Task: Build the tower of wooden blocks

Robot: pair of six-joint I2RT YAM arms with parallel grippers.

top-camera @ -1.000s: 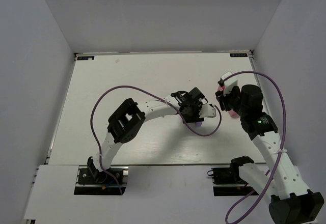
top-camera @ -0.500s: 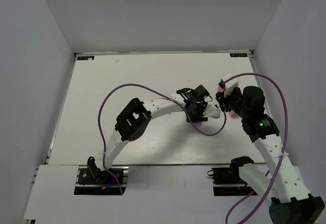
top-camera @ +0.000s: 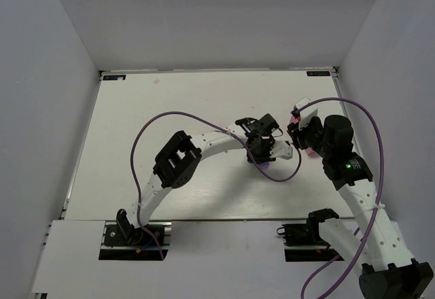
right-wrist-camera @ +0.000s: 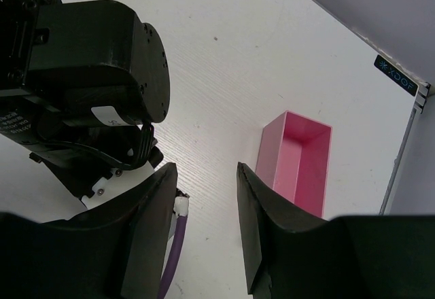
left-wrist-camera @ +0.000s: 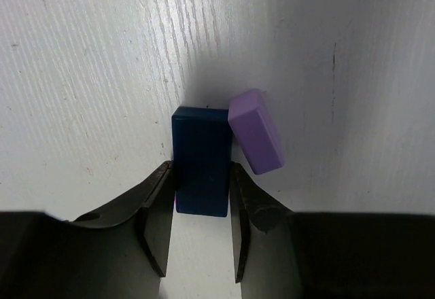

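Plainly, the left pincer [left-wrist-camera: 200,177] is pinching the dark blue block [left-wrist-camera: 200,151] across its long sides, low in the wrist view, apparently resting on the counter [left-wrist-camera: 81,75]. The purple block [left-wrist-camera: 256,131] lies tilted, touching the blue one's upper right corner. I judge that lifting or turning could drag or flick it. The grip sits toward one end, so the blue block may pivot. The right pincer [right-wrist-camera: 205,171] is spread with nothing between, close to the left wrist, so a bump is possible. The pink tray [right-wrist-camera: 275,160] lies to its right.

From above, the arm covers both blocks bar a purple sliver. No tower or other blocks show. A magenta speck by the left finger is unreadable.
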